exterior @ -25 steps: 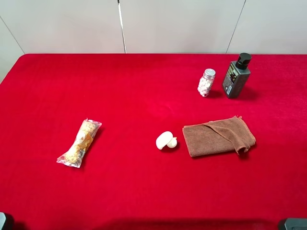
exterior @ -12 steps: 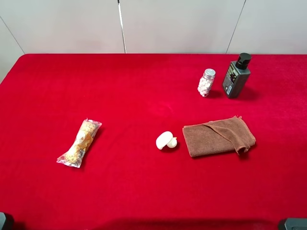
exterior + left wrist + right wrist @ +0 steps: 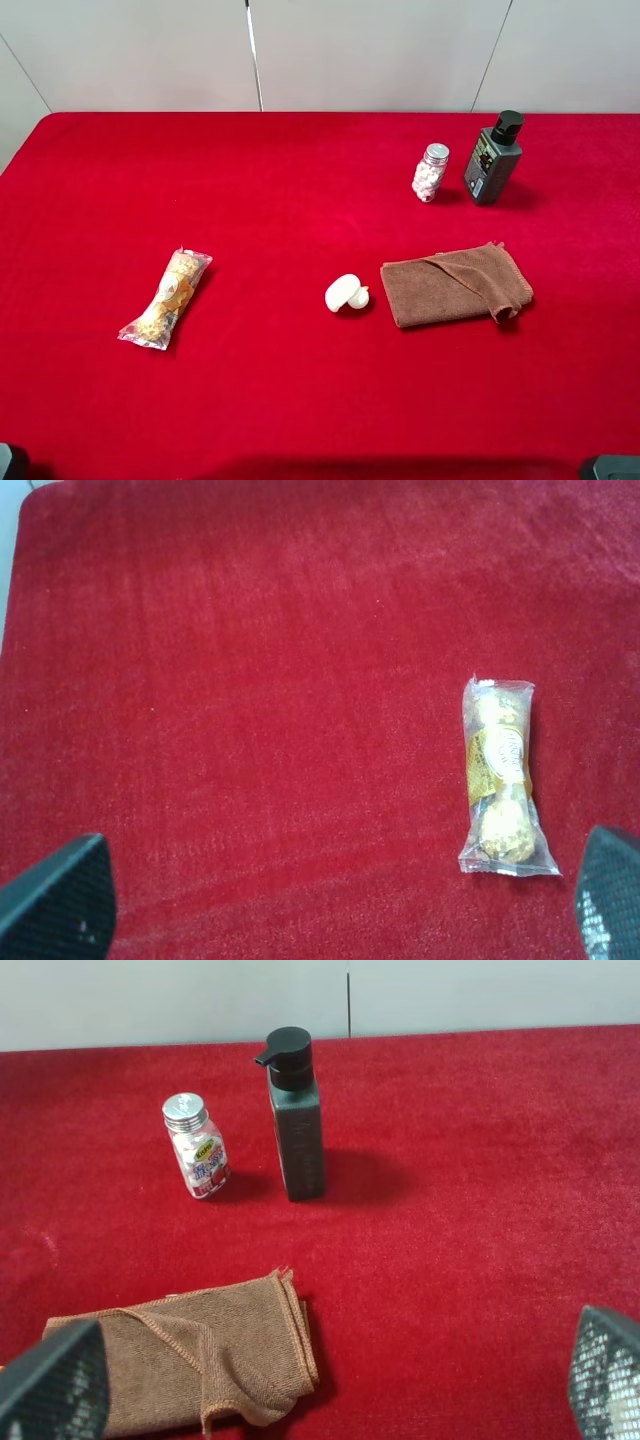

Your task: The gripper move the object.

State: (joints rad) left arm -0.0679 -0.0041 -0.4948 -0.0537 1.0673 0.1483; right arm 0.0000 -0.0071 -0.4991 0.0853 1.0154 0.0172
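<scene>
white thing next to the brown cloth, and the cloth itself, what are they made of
The white object looks like smooth, glossy hard plastic: rounded shapes with a soft shine. The brown cloth looks like soft woven or terry fabric, possibly microfibre: matte, folded over itself, with a stitched hem along its edge. Neither material is certain from the look alone.
</scene>
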